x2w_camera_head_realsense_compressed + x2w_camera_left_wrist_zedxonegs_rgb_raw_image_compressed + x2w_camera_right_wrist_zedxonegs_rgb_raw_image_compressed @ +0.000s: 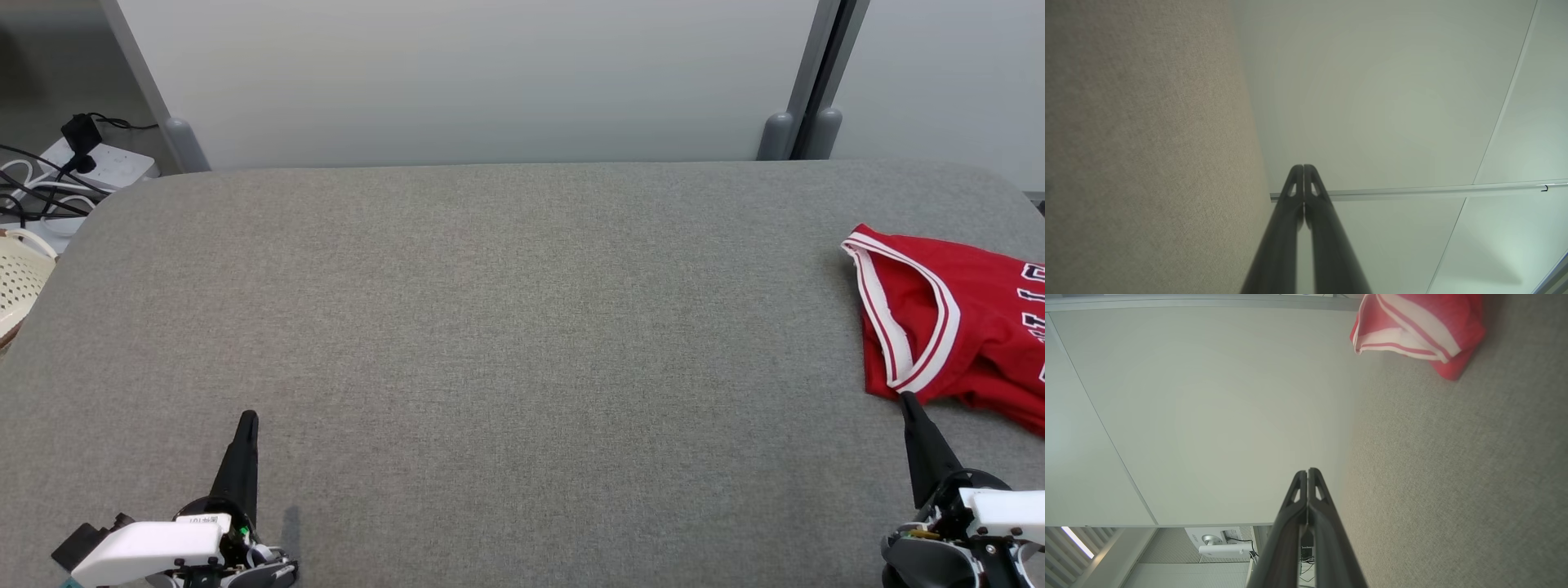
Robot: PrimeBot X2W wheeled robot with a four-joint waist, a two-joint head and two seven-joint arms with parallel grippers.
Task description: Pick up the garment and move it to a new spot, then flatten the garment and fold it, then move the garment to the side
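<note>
1. Here, in the head view, one grey cloth-covered table (490, 327) spans nearly the whole width. Its far edge runs straight along the pale wall panels (490, 82), and its corners round off at 10 and 2 o'clock. One red garment (947, 318) with white trim lies bunched at 3 o'clock by the table's right edge, cut off by the frame. From the centre to 9 o'clock the cloth lies open. There are two grippers: the left gripper (247, 418) at 7 o'clock and the right gripper (904, 400) at 5 o'clock, whose tip meets the garment's near hem from this angle. Off the table sit one pale basket (20, 278) at 9 o'clock and one power strip (98, 167) with cables at 10 o'clock.
2. In the left wrist view, the two dark fingers (1327, 228) are pressed together at the tips. Table cloth lies toward 9 o'clock and wall panels toward 3.
3. In the right wrist view, the two fingers lie closed flat against each other. The garment sits at 1 o'clock, with bare cloth between it and the tips.
</note>
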